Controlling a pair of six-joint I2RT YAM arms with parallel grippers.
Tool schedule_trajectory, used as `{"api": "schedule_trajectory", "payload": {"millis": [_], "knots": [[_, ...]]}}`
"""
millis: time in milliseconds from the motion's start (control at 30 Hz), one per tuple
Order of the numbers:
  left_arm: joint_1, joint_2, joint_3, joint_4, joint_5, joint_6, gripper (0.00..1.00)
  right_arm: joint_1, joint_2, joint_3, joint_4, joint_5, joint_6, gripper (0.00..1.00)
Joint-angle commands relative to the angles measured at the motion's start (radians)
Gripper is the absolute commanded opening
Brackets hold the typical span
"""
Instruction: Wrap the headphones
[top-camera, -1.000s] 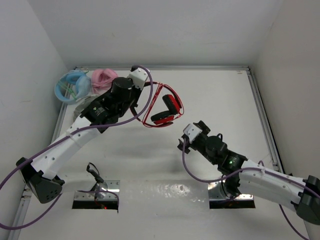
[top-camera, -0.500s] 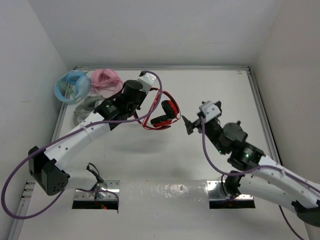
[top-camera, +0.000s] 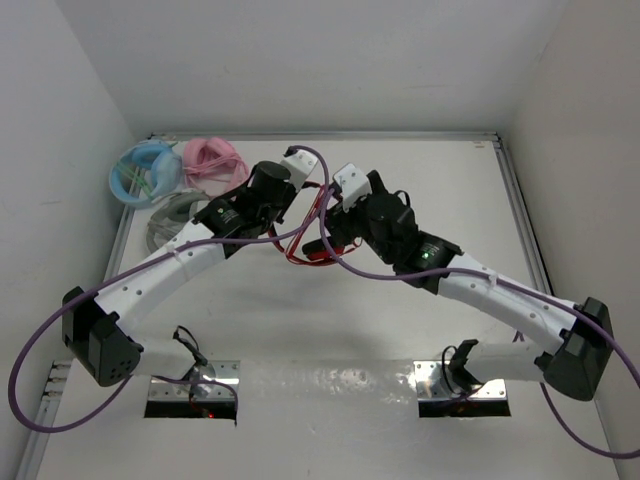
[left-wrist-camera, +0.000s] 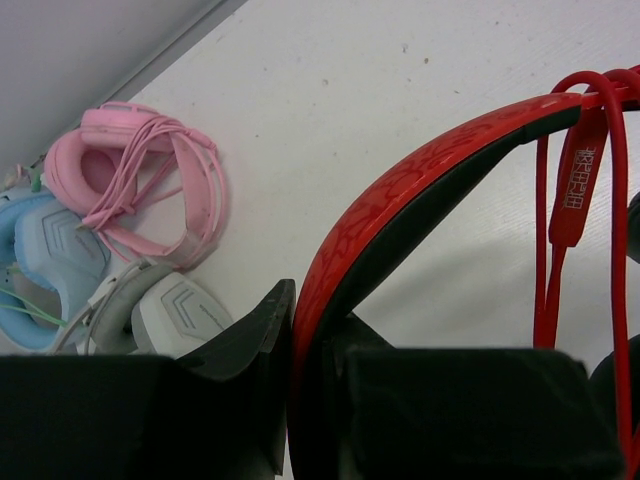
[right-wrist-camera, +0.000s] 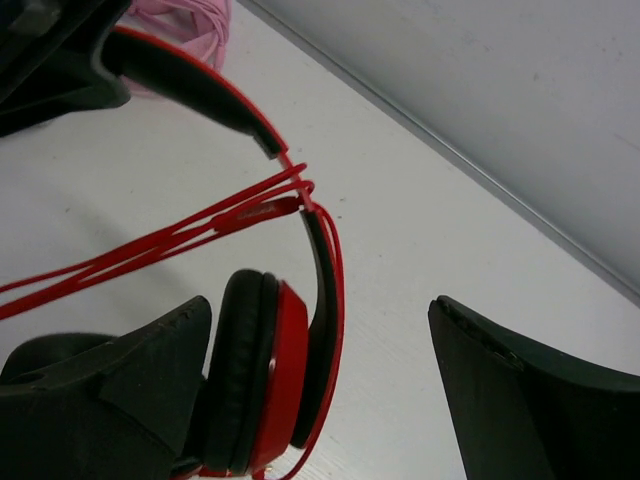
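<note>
The red headphones (top-camera: 318, 250) hang well above the table at centre back, partly hidden by both grippers. My left gripper (top-camera: 303, 188) is shut on their red-and-black headband (left-wrist-camera: 420, 190); the jaws clamp it at the bottom of the left wrist view (left-wrist-camera: 315, 340). The thin red cable (left-wrist-camera: 560, 250) hangs in loops off the band and trails down left in the top view (top-camera: 293, 247). My right gripper (top-camera: 335, 230) is open, its jaws wide apart (right-wrist-camera: 318, 310) on either side of one red earcup (right-wrist-camera: 265, 380) with a black cushion, not closed on it.
A pink pair (top-camera: 210, 160), a blue pair (top-camera: 145, 172) and a grey pair (top-camera: 175, 215) of headphones lie in the back left corner, just left of my left arm. Metal rails run along the table's left, back and right edges.
My right arm has swung from the front right up and left to the headphones, its jaws now straddling the earcup. My left gripper kept hold of the headband and moved down a little.
</note>
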Motion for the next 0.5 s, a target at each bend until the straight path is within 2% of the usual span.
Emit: {"api": "schedule_trajectory", "payload": {"millis": [0, 167, 300, 467], "knots": [[-0.006, -0.031, 0.011, 0.070, 0.005, -0.014, 0.00, -0.037, 0.036, 0.073, -0.042, -0.091, 0.082, 0.88], [-0.006, -0.043, 0.011, 0.072, 0.014, -0.013, 0.00, -0.089, 0.103, 0.096, -0.088, -0.099, 0.197, 0.87], [-0.006, -0.056, 0.011, 0.084, 0.008, -0.013, 0.00, -0.143, 0.152, 0.112, -0.113, -0.177, 0.256, 0.78], [-0.006, -0.054, 0.010, 0.096, -0.014, -0.008, 0.00, -0.149, 0.197, 0.113, -0.105, -0.263, 0.270, 0.68]]}}
